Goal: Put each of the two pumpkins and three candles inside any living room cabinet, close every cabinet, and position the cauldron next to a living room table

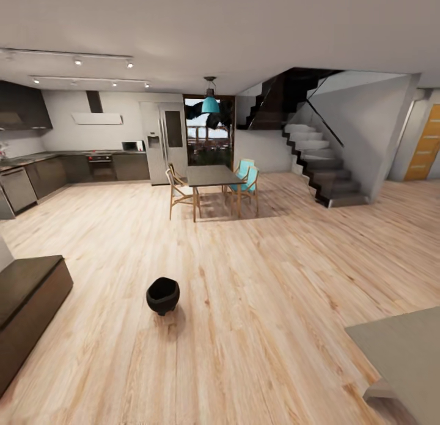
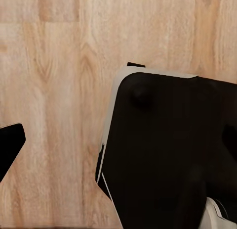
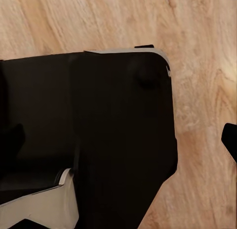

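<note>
Stood alone on the bare plank floor point(image 1: 256, 278), well out ahead in the head view: the black cauldron point(image 1: 162, 295), upright on short feet, its inside too dark to read. Cut off by the frame edge to its left, the long dark brown cabinet point(image 1: 27, 303), only one end showing, fronts flat and closed as far as could be seen. Clipped at the opposite lower corner, the grey top of the desk point(image 1: 406, 351), nothing visible on the part in frame. Far behind, a dining table point(image 1: 211, 177) with chairs, a kitchen run point(image 1: 73, 168) and a staircase point(image 1: 321, 168).

Looked down on planks from both wrist cameras, largely blocked by the robot's dark body panels. Both black finger tips of the left tool point(image 2: 10, 145) caught at the picture's opposite borders, likewise for the right tool point(image 3: 230, 140); both tools open. Nothing seen near either tool besides floor.
</note>
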{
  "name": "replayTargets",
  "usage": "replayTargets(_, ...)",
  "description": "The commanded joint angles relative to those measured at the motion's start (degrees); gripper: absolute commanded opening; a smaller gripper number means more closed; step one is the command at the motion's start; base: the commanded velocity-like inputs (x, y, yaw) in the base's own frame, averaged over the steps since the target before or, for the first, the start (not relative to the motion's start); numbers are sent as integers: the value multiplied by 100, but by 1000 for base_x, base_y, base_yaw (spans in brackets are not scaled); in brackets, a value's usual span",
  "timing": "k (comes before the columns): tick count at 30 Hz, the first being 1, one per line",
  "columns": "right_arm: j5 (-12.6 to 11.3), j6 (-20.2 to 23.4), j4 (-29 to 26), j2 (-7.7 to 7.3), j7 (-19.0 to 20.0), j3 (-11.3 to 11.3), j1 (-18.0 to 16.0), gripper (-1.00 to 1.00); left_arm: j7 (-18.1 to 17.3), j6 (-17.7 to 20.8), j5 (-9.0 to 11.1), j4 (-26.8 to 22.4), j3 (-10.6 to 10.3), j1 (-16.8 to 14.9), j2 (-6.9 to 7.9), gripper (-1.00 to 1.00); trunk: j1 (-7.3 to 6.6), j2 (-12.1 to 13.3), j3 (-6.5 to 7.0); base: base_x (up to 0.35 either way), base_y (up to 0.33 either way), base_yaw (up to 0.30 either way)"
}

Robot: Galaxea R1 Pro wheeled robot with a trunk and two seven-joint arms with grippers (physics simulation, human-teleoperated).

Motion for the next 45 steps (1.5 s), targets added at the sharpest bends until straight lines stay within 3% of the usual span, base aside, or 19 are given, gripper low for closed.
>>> replayTargets(1,-44,-24,5,2,3,-6,-3,100,-8,-8,38,-5,12,2,-2,100,2,-6,-5,0,0,275)
replayTargets(27,-44,-20,5,-1,4,-6,-3,100,-8,-87,36,1,12,2,-2,100,2,-6,-5,1,0,275)
replayTargets(33,-74,-41,4,-7,1,-6,-3,100,-8,-88,38,50,12,2,6,100,2,-6,-5,239,-1,228)
replayTargets(45,-88,-33,5,-23,0,-10,-2,100,-8,-90,35,54,12,2,13,100,2,-6,-5,318,-86,14)
